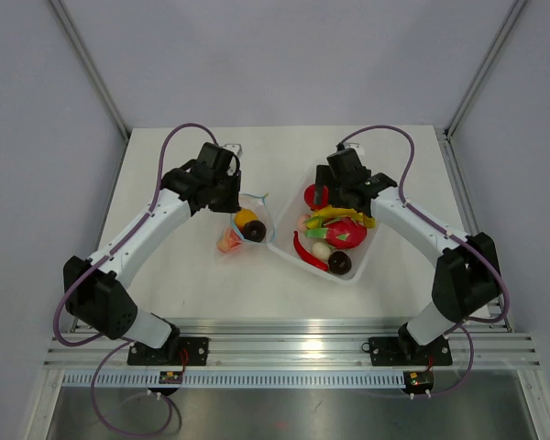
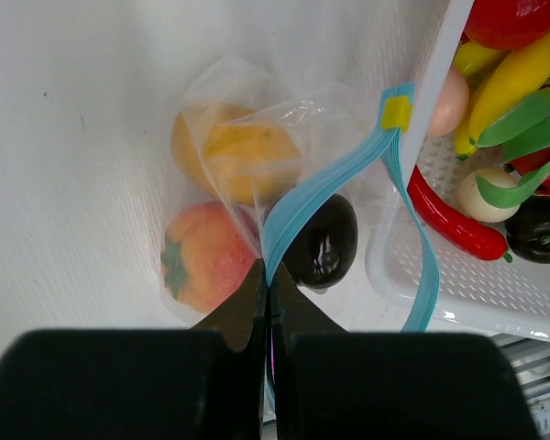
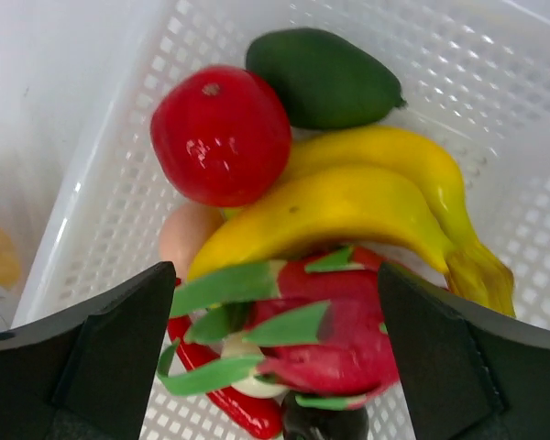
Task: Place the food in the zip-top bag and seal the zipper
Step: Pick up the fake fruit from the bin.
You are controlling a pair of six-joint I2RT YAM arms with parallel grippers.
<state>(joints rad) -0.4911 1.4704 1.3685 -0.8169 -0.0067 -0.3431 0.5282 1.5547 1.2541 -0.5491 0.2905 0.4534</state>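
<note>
The clear zip-top bag point(image 2: 247, 137) lies left of the white tray and holds a yellow-orange fruit point(image 2: 229, 156), a pink-orange fruit point(image 2: 206, 257) and a dark brown one point(image 2: 323, 243). Its light blue zipper point(image 2: 321, 188) gapes open on the tray side. My left gripper point(image 2: 269, 275) is shut on the zipper strip's near end; it shows in the top view point(image 1: 227, 194) over the bag point(image 1: 247, 225). My right gripper point(image 3: 275, 312) is open above the tray's food, straddling a pink dragon fruit point(image 3: 348, 339) under yellow bananas point(image 3: 348, 206); a red apple point(image 3: 220, 133) and a green avocado point(image 3: 321, 73) lie beyond.
The white perforated tray point(image 1: 367, 257) sits right of centre, also holding a red chili point(image 1: 307, 254), a white piece and a dark fruit point(image 1: 339, 264). The tray's rim point(image 2: 431, 92) touches the bag's open side. Grey walls and rails frame the table.
</note>
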